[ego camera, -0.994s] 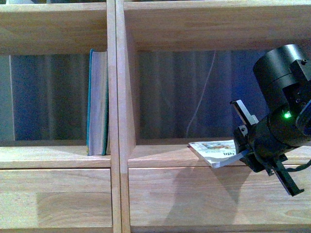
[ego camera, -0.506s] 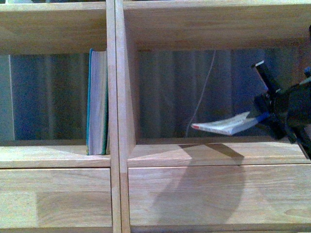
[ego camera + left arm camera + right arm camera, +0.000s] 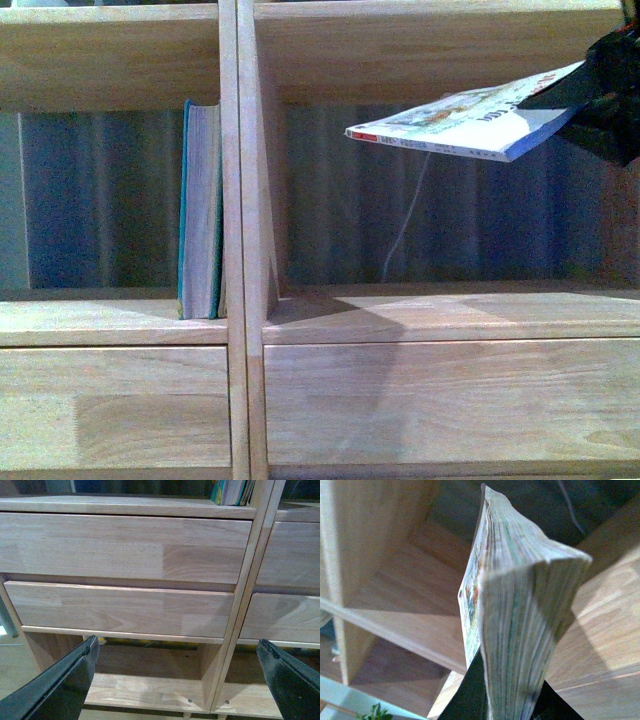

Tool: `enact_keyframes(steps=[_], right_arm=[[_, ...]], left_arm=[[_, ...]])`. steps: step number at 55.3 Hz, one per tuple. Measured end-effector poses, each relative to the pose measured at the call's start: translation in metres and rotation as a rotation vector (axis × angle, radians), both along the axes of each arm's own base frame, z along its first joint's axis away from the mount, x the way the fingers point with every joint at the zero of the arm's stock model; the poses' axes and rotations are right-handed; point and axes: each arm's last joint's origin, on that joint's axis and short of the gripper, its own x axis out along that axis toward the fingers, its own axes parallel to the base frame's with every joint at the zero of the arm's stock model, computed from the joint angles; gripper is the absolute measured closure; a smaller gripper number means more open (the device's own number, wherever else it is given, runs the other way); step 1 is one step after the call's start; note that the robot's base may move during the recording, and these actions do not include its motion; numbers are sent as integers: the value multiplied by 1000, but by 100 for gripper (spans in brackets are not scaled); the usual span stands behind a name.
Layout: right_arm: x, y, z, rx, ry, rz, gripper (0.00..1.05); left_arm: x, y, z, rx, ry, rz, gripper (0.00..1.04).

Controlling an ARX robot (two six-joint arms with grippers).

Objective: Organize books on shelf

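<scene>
While the right jaws clamp the thin white-and-pale-blue paperback (image 3: 470, 125), tilted high before the right compartment of the light natural-wood bookcase (image 3: 420, 50) — left jaws apart, empty — turn it upright like the thick teal-covered book (image 3: 200, 210) next door, then lower it gently

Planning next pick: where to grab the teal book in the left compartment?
Pinch its page-edge side across the thickness, coming from the front: the teal book stands upright, pages facing out. Its right cover sits close by the divider, so likely nudge it left first.
</scene>
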Motion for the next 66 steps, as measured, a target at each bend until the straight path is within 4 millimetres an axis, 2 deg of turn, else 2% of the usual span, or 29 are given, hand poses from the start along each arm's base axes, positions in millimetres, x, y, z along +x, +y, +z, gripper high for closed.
enact_keyframes(steps=[15,29,46,52,59,64,66], right_arm=[[-36,-9,4,-33,-75,70,97],[-66,-7,7,-42,-131,115,97],[-70,-1,0,-39,-121,137,97],[-70,0,-1,-42,-121,138,97],[-70,0,-1,-47,-121,132,97],[-68,-1,-3,-49,-112,127,97],[-68,-1,-3,-49,-108,124,97]], left_arm=[[0,0,0,0,0,0,7],[0,0,0,0,0,0,7],[0,0,0,0,0,0,7],[0,1,3,-158,-35,72,7],[1,2,6,-309,-38,63,7],[2,3,17,-342,-48,32,7],[2,4,27,-353,-62,16,7]])
